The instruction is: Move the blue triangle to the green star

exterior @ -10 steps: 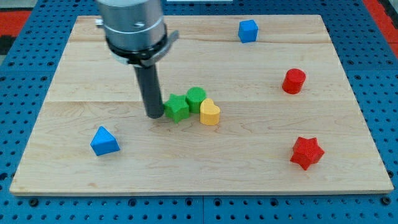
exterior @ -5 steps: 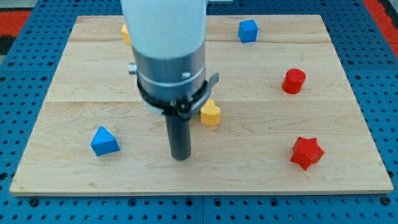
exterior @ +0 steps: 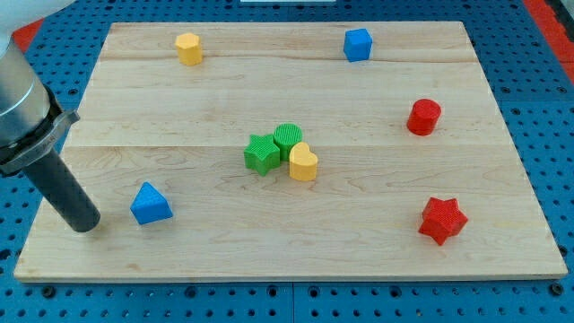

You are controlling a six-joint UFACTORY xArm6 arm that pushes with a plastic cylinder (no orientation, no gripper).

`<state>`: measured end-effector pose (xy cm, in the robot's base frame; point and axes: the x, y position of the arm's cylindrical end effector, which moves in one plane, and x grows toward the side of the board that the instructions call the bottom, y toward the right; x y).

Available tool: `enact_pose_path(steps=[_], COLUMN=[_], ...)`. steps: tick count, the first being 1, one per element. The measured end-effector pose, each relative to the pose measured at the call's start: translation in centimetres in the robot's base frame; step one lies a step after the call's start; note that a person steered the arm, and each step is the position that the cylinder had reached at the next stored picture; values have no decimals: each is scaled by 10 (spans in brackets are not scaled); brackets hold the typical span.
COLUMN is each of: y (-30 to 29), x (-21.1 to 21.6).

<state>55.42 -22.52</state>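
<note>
1 green cylinder (exterior: 289,137), yellow heart (exterior: 303,162) touching green cylinder

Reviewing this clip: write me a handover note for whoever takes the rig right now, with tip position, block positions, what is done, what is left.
My tip rests on the board at the view's left, just left of the blue triangle, with a small gap, not touching.
The green star sits mid-board, clustered with the green cylinder and yellow heart.
Done: tip is lined up behind the triangle.
Left: the whole push, rightward and slightly toward the view's top, to the star.
</note>
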Motion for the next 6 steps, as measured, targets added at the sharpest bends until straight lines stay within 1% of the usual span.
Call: enact_pose_path(steps=[2,3,4,6], y=[97,103,87,84], x=[-6,-8,-8,-22])
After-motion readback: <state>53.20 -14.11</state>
